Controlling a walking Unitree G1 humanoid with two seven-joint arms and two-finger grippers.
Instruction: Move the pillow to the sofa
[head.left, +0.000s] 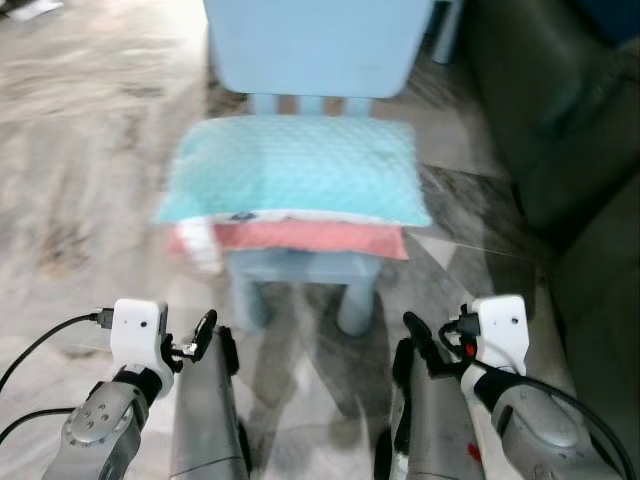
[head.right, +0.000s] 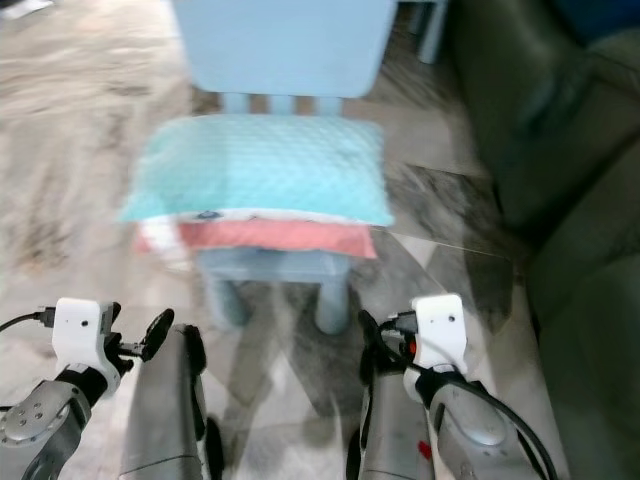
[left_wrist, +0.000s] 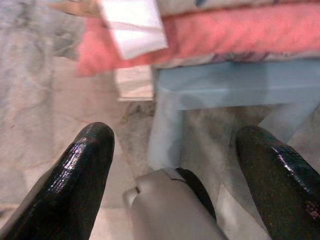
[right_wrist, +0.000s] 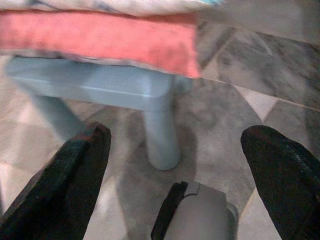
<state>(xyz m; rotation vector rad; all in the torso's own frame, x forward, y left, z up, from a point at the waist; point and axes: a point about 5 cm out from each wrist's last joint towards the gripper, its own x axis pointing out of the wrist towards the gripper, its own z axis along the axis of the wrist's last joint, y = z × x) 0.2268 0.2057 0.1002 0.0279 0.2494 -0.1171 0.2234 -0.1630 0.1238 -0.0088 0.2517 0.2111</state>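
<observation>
The turquoise dimpled pillow (head.left: 300, 170) is lying flat across the seat of a small light-blue child's chair (head.left: 310, 45), its long edge overhanging the seat on both sides; a coral-pink cushion (head.left: 300, 238) is sitting directly under it, touching it, so the pillow is the top layer and can probably be lifted without disturbing much else; a white fabric label (left_wrist: 132, 26) is hanging off the stack's corner on the robot's left. The dark sofa (head.left: 570, 130) is standing just beside the chair on the robot's right, which is likely why the carry will be short. The left gripper (head.left: 205, 340) and the right gripper (head.left: 415, 340) are both hanging low, in front of the chair legs and a little above seat height, well apart from the pillow; each wrist view is looking between two black fingers spread wide, with nothing between them, seemingly readied to take the pillow from either end. The head views are blurred, so the robot is probably moving towards the chair; the grasp is not yet begun. The marbled tile floor (head.left: 90, 180) is lying around the chair.
</observation>
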